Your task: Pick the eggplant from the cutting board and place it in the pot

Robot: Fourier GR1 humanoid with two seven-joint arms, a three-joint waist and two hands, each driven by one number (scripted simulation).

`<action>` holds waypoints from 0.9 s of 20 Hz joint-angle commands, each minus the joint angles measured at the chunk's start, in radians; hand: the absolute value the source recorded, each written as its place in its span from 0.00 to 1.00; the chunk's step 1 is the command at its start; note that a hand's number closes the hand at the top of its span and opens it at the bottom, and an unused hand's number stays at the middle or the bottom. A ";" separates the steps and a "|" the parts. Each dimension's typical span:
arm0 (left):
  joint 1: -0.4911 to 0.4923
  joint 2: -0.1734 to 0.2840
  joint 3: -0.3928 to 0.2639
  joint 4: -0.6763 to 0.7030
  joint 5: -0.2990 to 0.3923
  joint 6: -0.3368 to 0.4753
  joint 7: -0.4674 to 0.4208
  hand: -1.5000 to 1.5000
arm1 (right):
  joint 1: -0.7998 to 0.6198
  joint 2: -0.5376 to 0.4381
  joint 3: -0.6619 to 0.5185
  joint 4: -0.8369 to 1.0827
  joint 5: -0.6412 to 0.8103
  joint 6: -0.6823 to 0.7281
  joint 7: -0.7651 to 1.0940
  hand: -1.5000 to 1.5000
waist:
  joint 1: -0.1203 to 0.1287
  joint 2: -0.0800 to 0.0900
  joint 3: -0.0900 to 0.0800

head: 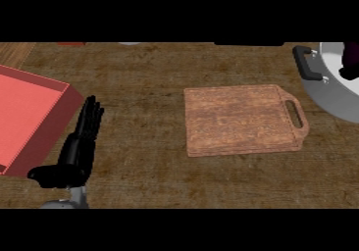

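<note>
The wooden cutting board (240, 120) lies in the middle of the counter with nothing on it, its handle slot toward the right. The grey pot (334, 95) with a black handle (307, 62) is cut off at the upper right. Over the pot's inside, at the view's right edge, a dark purple shape that looks like the eggplant (354, 53) shows, with a black part of my right hand (350, 72) just below it; most of both is out of view. My left hand (81, 142) rests open at the lower left, fingers straight, far from the board.
A red box (23, 117) with raised walls stands at the left, close beside my left hand. Small bits of other objects peek in along the top edge. The counter is brown and wood-grained.
</note>
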 commanded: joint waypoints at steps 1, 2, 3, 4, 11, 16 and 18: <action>0.014 -0.020 -0.021 -0.014 -0.017 0.014 -0.009 0.50 | 0.030 -0.067 -0.055 0.114 -0.050 0.023 -0.119 1.00 | 0.011 0.007 0.001; 0.022 -0.050 -0.058 0.012 -0.056 0.042 -0.022 0.50 | 0.028 -0.056 -0.058 0.134 -0.044 -0.018 -0.107 1.00 | 0.016 0.010 0.002; -0.046 -0.036 -0.001 0.080 -0.008 0.013 -0.039 0.50 | 0.026 -0.050 -0.050 0.157 -0.028 -0.013 -0.071 1.00 | 0.013 0.013 0.001; 0.013 -0.029 -0.049 -0.056 -0.032 0.023 0.029 0.50 | 0.035 -0.064 -0.055 0.176 -0.024 -0.029 -0.054 1.00 | 0.036 0.013 0.003; -0.034 -0.006 0.007 0.009 0.007 -0.009 0.010 0.50 | 0.034 -0.078 -0.088 0.272 -0.054 0.102 0.038 0.00 | 0.028 0.014 0.002; -0.045 -0.032 -0.013 0.032 -0.020 0.015 -0.004 0.50 | 0.089 -0.032 -0.242 0.201 -0.229 0.010 -0.231 0.00 | 0.011 0.012 0.006; -0.016 -0.034 0.002 0.043 -0.007 0.016 -0.025 0.50 | 0.067 -0.043 -0.305 0.163 -0.298 -0.005 -0.296 0.00 | 0.007 0.008 0.005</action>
